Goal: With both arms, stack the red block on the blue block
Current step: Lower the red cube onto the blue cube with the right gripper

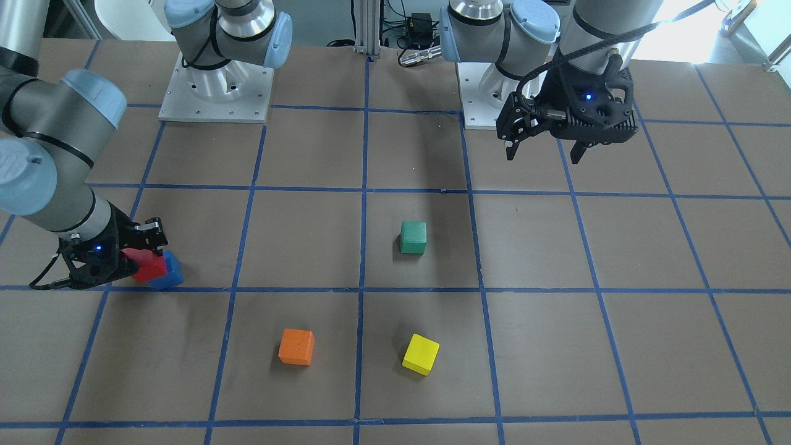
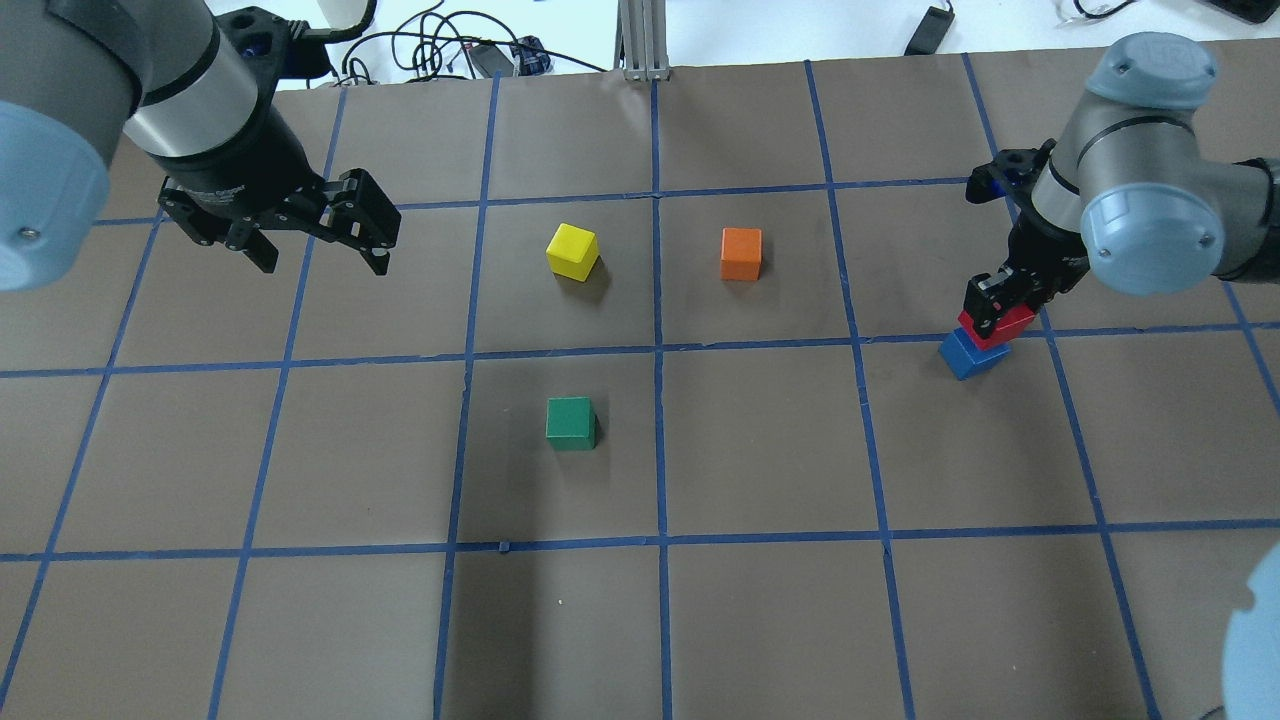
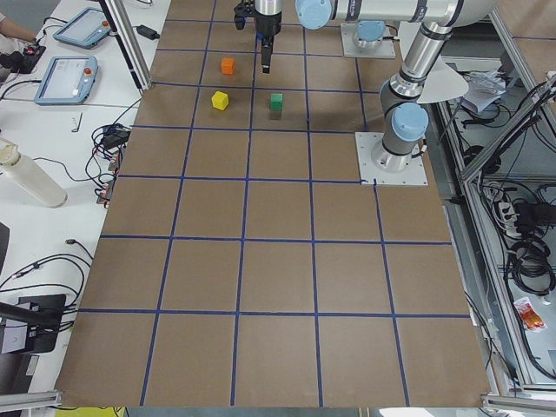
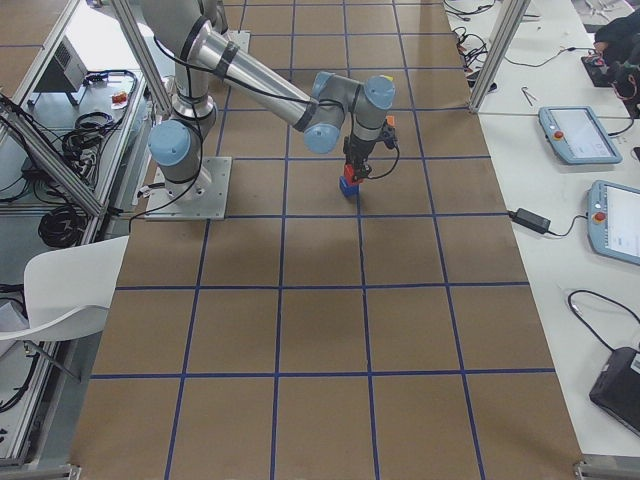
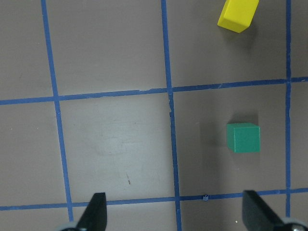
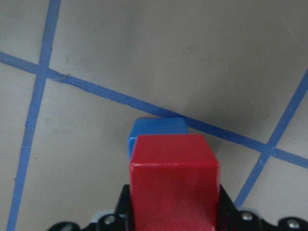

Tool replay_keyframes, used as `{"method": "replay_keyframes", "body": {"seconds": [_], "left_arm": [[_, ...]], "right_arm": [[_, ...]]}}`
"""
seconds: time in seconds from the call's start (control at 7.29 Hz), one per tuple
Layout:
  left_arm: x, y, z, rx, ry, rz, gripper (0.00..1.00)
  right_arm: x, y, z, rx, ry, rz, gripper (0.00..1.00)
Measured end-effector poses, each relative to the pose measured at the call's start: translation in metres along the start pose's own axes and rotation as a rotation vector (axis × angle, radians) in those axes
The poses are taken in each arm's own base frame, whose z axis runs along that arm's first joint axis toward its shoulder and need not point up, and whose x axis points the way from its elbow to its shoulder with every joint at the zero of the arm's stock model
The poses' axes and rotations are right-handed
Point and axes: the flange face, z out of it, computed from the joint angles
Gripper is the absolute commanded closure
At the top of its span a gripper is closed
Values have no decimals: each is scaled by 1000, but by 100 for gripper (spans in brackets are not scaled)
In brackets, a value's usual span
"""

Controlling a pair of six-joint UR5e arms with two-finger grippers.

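Observation:
My right gripper (image 2: 1003,300) is shut on the red block (image 2: 1002,326), also seen in the front view (image 1: 150,267) and the right wrist view (image 6: 173,178). The red block is directly over the blue block (image 2: 968,355), which stands on the table by a blue tape line (image 1: 171,272) and peeks out beyond the red one (image 6: 159,127). I cannot tell if the two blocks touch. My left gripper (image 2: 325,262) is open and empty, raised above the table on the far side (image 1: 544,156), well away from both blocks.
A green cube (image 2: 571,423) sits near the table's middle. A yellow cube (image 2: 573,251) and an orange cube (image 2: 741,253) lie farther out. The left wrist view shows the green cube (image 5: 243,137) and yellow cube (image 5: 237,14) below.

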Motion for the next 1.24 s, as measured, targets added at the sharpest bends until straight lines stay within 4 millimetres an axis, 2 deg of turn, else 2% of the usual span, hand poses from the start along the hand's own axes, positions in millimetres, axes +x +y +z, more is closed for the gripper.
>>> {"method": "replay_keyframes", "body": {"seconds": [0.96, 1.1, 1.24], "left_arm": [[0, 0, -1, 1, 1, 2, 0], [0, 0, 0, 1, 1, 2, 0], [0, 1, 0, 0, 1, 2, 0]], "right_arm": [[-2, 4, 6, -14, -10, 4, 100], [-2, 4, 6, -15, -11, 3, 81], [-2, 4, 6, -14, -11, 0, 54]]}}
